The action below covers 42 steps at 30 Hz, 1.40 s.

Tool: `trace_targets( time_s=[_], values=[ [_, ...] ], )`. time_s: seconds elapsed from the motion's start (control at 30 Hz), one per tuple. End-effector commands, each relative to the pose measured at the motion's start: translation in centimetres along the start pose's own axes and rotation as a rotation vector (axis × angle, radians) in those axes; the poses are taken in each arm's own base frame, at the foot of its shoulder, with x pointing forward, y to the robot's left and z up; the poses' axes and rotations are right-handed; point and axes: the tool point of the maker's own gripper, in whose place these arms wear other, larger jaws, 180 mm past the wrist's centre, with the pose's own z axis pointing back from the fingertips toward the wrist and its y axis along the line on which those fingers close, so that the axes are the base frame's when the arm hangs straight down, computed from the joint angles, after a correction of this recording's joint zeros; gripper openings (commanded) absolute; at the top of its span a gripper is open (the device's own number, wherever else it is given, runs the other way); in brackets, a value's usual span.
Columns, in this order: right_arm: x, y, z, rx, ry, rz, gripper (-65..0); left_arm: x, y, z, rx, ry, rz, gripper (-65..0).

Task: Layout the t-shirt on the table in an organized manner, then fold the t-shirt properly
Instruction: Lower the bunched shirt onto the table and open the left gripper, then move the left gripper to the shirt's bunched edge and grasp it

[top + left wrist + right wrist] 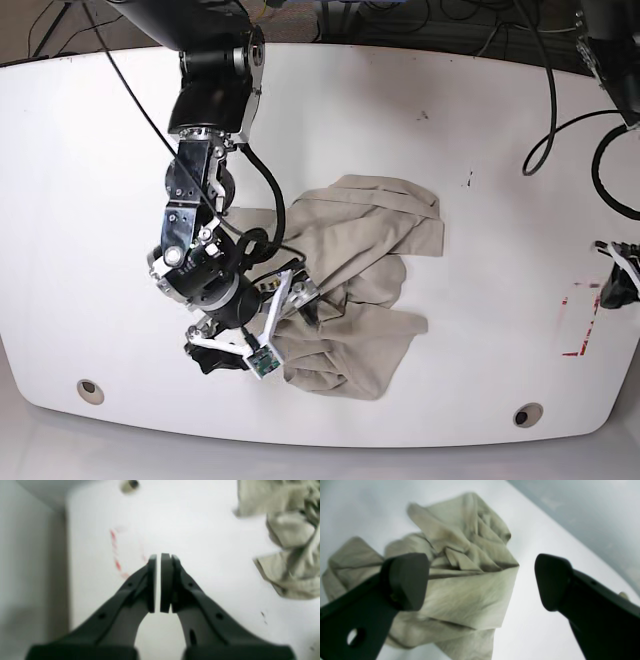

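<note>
The beige t-shirt (pixel 360 270) lies crumpled in a heap at the middle of the white table (pixel 450 130). My right gripper (pixel 260 332) hangs over the heap's near-left side. In the right wrist view the right gripper (pixel 480 580) is open wide, its fingers (pixel 405 580) apart above the folds of the t-shirt (pixel 470 587), gripping nothing. My left gripper (pixel 158 557) is shut and empty over bare table, with the t-shirt (pixel 290 542) off to its right. In the base view the left gripper (pixel 617 285) sits at the table's far right edge.
A red dashed mark (pixel 585 320) lies by the left gripper, also showing as the red mark (pixel 115 552) in the left wrist view. Two round grey holes (pixel 90 390) (pixel 527 413) sit near the front edge. Black cables (pixel 545 130) trail over the back right. The table's edge (pixel 66 555) runs close on the left.
</note>
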Motion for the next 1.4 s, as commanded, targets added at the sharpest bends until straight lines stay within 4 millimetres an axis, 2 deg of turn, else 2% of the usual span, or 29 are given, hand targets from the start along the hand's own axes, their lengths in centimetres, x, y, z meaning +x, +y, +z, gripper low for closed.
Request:
trace_targets(
  time_s=[0.0,0.07,0.17,0.23,0.27,0.43,0.53,0.73,0.83,0.93,1.03,1.17,1.37],
  values=[
    [0.5,-2.0,0.0,-0.035,-0.034,-0.031,-0.2,1.7,-0.8,0.6,-0.003,-0.068,-0.027,-63.7],
    [-0.9,-3.8,0.2,-0.07,-0.015,-0.06,-0.2,1.4,-2.5,0.3,-0.029,-0.077,-0.022,-63.7],
    [-2.5,-5.1,0.5,-0.093,0.015,-0.07,-0.2,0.6,-5.5,-0.4,-0.082,-0.073,-0.024,-62.4],
    [-3.7,-5.6,0.8,-0.105,0.041,-0.07,-0.2,0.5,-7.5,-1.0,-0.126,-0.068,-0.043,-57.6],
    [-4.4,-5.9,1.2,-0.117,0.055,-0.063,-0.2,0.4,-8.8,-1.3,-0.155,-0.063,-0.06,-53.1],
    [-5.7,-6.9,2.5,-0.154,0.077,-0.035,-0.2,1.0,-12.9,-1.8,-0.235,-0.091,-0.081,-34.7],
    [-6.7,-7.3,3.6,-0.182,0.083,-0.046,-0.2,-0.2,-14.6,-1.8,-0.263,-0.081,-0.048,-27.2],
    [-7.9,-7.2,4.9,-0.208,0.091,-0.055,-0.2,-0.9,-16.5,-2.6,-0.29,-0.065,0.055,-22.1],
    [-8.5,-6.8,5.2,-0.206,0.102,-0.054,-0.2,-1.6,-19.0,-3.6,-0.358,-0.036,0.075,-18.1],
    [-8.9,-6.5,5.5,-0.207,0.107,-0.051,-0.2,-2.4,-20.7,-4.4,-0.407,-0.008,0.085,-14.9],
    [-9.4,-6.2,5.6,-0.204,0.117,-0.052,-0.2,-3.1,-22.4,-5.3,-0.451,0.012,0.129,-14.3],
    [-9.7,-6.1,5.7,-0.203,0.122,-0.055,-0.2,-4.7,-23.6,-6.6,-0.457,0.069,0.165,-14.3],
    [-10.2,-6.1,6.2,-0.213,0.128,-0.059,-0.2,-5.3,-24.4,-8.5,-0.426,0.137,0.129,-14.3]
  ],
)
